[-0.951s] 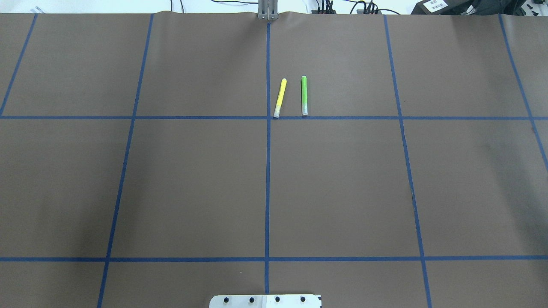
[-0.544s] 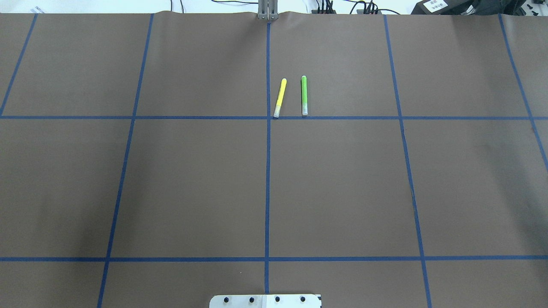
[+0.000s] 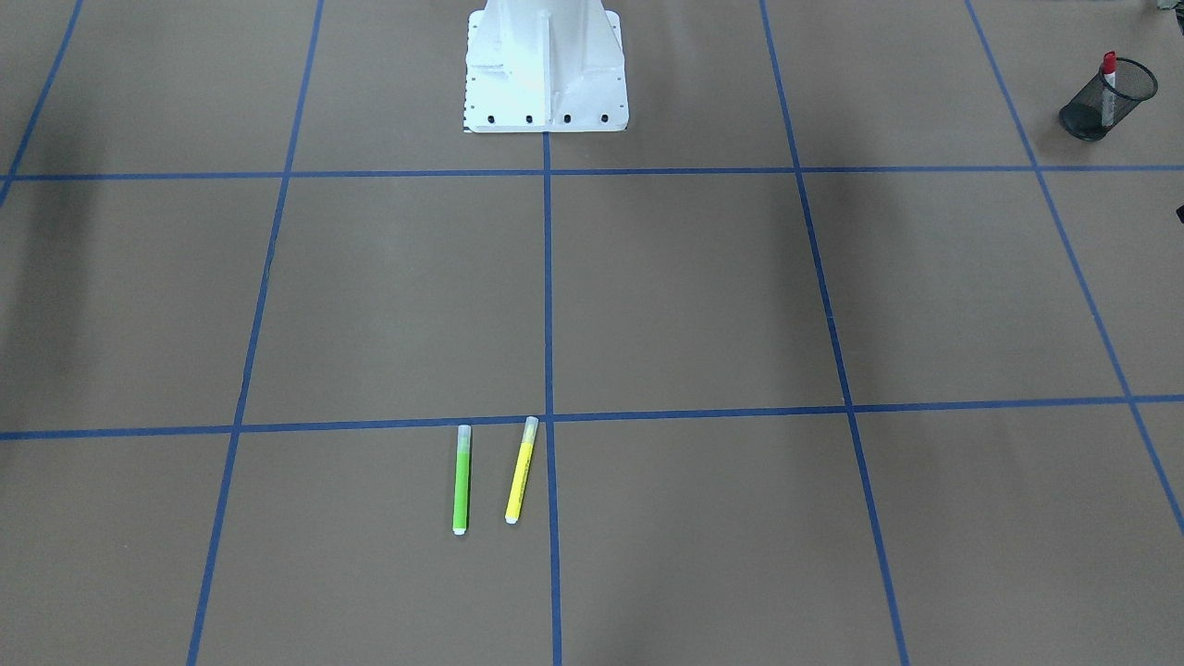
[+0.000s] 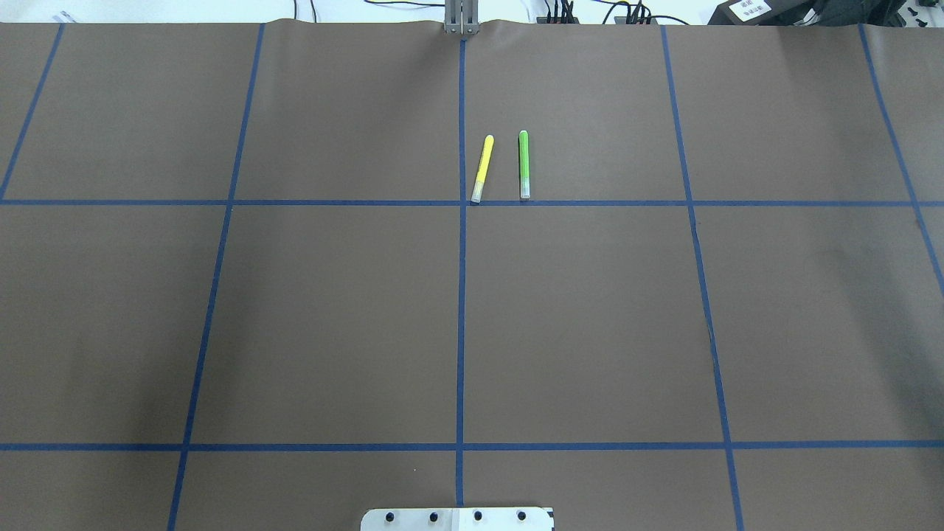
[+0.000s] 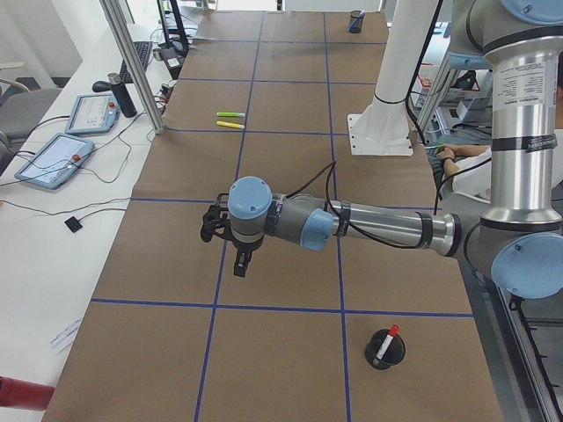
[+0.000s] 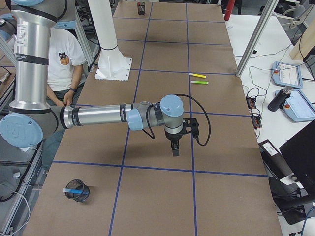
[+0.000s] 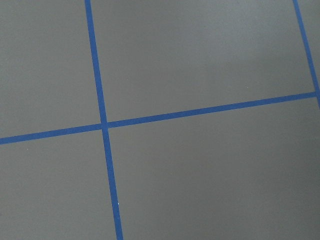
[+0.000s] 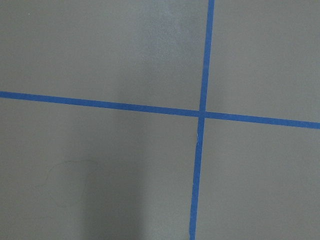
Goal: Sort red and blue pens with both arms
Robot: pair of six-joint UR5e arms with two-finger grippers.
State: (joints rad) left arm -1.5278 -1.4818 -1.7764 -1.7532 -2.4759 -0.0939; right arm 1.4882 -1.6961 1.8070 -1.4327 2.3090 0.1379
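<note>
Red pen (image 3: 1108, 79), blue pen (image 6: 71, 189) looked sorted already. Left arm (image 5: 378, 227), right arm (image 6: 98, 115) hung stretched low over mat (image 4: 332, 317), likely parked with work done; left gripper (image 5: 241, 267), right gripper (image 6: 174, 150) pointed down — open or closed, could not tell. Left-end mesh cup (image 3: 1127, 100) held red cap-up, right-end mesh cup (image 6: 82, 194) held blue slanted. Green marker (image 4: 524, 164), yellow marker (image 4: 482, 168) lay side by side, far centre — not sort targets.

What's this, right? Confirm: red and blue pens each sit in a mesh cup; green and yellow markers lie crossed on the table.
Not crossed: the green marker and yellow marker lie side by side, apart, as the overhead view shows. The red pen sits in one mesh cup, the blue pen in another.
</note>
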